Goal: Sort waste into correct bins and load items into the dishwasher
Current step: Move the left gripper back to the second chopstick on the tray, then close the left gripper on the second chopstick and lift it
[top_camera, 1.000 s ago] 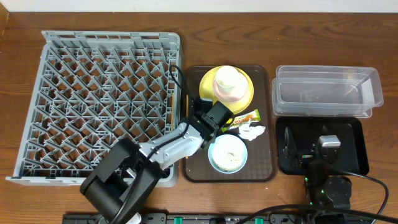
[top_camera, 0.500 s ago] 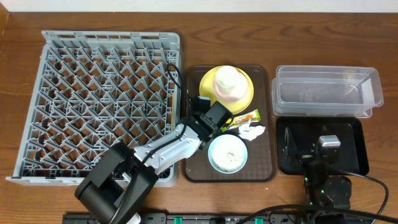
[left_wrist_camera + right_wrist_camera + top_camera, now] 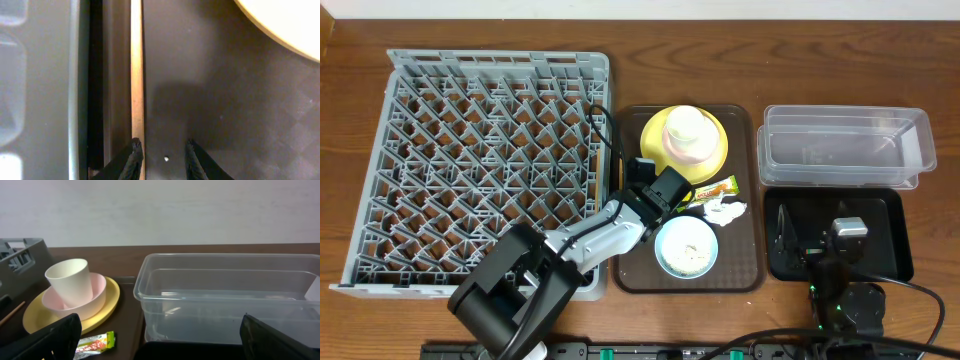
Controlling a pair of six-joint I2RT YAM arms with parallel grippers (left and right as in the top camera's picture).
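Overhead view: the brown serving tray (image 3: 740,255) is flanked by the dish rack (image 3: 480,160) on one side and the clear tub (image 3: 845,150) and black tray (image 3: 885,225) on the other. Yellow plate (image 3: 652,135), snack wrapper (image 3: 715,189), tissue (image 3: 725,211) and light blue bowl (image 3: 658,247) are carried on it. No displacement is noted since one second earlier. One chopstick (image 3: 136,75), hidden overhead beneath the arm, is shown by the left wrist view along the tray edge, beside the left gripper (image 3: 163,150), whose narrow gap frames only bare tray. The right gripper (image 3: 161,325) is spread wide, unloaded, facing the tub.
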